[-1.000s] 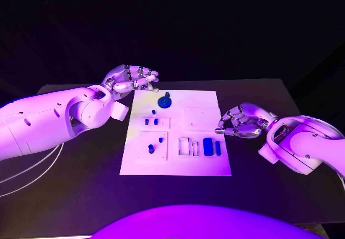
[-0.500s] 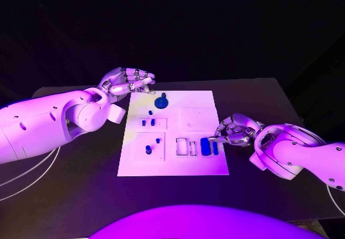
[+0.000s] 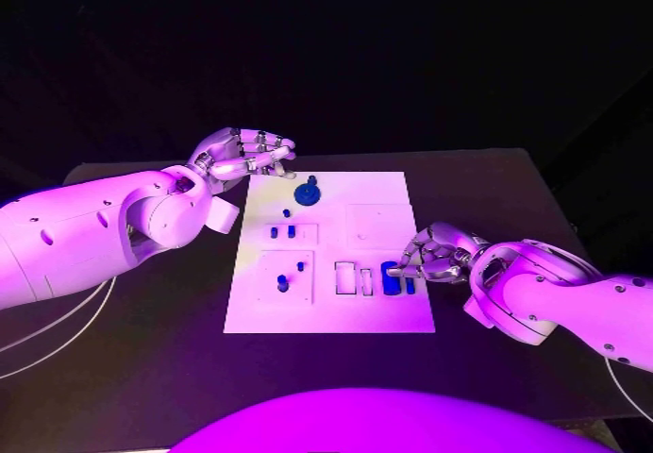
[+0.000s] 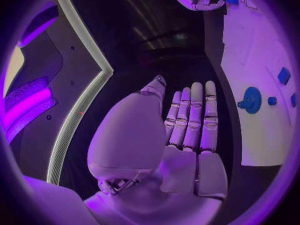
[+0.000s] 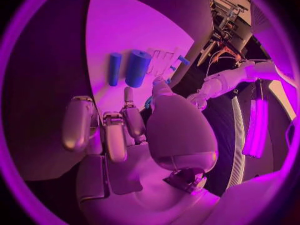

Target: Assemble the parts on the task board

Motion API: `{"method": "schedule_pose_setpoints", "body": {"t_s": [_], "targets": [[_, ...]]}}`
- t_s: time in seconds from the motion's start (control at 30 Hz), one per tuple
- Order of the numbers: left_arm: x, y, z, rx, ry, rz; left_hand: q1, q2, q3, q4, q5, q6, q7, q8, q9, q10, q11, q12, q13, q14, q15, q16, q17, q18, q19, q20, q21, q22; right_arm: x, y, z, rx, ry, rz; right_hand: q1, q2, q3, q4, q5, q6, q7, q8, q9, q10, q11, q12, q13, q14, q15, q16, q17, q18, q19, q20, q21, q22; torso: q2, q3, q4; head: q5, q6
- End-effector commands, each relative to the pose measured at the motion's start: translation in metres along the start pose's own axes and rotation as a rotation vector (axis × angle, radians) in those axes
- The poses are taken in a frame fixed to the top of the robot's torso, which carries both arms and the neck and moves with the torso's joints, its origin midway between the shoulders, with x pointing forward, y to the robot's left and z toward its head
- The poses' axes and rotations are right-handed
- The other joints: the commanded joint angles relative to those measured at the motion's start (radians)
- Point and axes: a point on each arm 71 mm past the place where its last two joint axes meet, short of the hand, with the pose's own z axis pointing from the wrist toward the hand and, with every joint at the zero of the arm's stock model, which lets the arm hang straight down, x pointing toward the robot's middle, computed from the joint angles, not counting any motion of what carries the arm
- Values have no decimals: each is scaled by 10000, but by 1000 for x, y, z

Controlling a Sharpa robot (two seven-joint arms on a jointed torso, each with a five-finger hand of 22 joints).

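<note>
While the right hand [image 3: 433, 255] hovers at the task board's [image 3: 331, 316] three-o'clock edge, fingers curled in and parted, it holds nothing — fingertips just beside two upright-lying blue bars [image 3: 392, 277]. At eleven o'clock the left hand [image 3: 245, 154] hangs off the board's far corner, fingers straight and together, empty, near a blue round part [image 3: 309, 193].

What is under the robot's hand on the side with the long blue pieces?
Under the right hand is the edge of the white task board. A fat blue bar and a thin one lie by its fingertips. The fingers do not touch them.
</note>
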Motion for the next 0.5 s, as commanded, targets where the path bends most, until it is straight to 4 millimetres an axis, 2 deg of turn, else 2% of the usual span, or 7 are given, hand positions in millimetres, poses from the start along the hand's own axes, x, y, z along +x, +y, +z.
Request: {"method": "schedule_pose_setpoints", "body": {"t_s": [0.03,0.2,0.5], "targets": [[2,-1,1,59,184,-55,-49,32,6,49,6,-88,194,21,-12,-56,39,50,-9,-91,12,62,-10,44,51,-3,-34,-10,6,0,1,123,548,-548,-172,18,-205,2,58,34,-32,106,34,145,-8,82,134,827,-27,36,1686,-94,41,5,30,1737,-8,13,-12,36,2],[3,0,1,26,236,-74,-51,34,4,47,8,-90,195,22,-12,-59,39,53,-10,-92,13,65,-15,44,58,-3,-43,-16,9,3,2,102,627,-753,-247,30,-490,9,72,165,-86,253,102,214,-52,121,286,825,-59,35,1689,-95,44,-14,49,1744,-11,-1,-5,65,2],[3,0,1,2,255,-79,-55,33,1,48,7,-91,197,23,-12,-61,40,54,-10,-94,14,66,-18,44,61,-3,-48,-20,14,6,6,314,898,-1138,-406,-17,-759,25,92,214,-124,365,169,229,-84,106,351,824,-87,33,1693,-90,37,-37,25,1738,-7,1,6,106,2]]}}
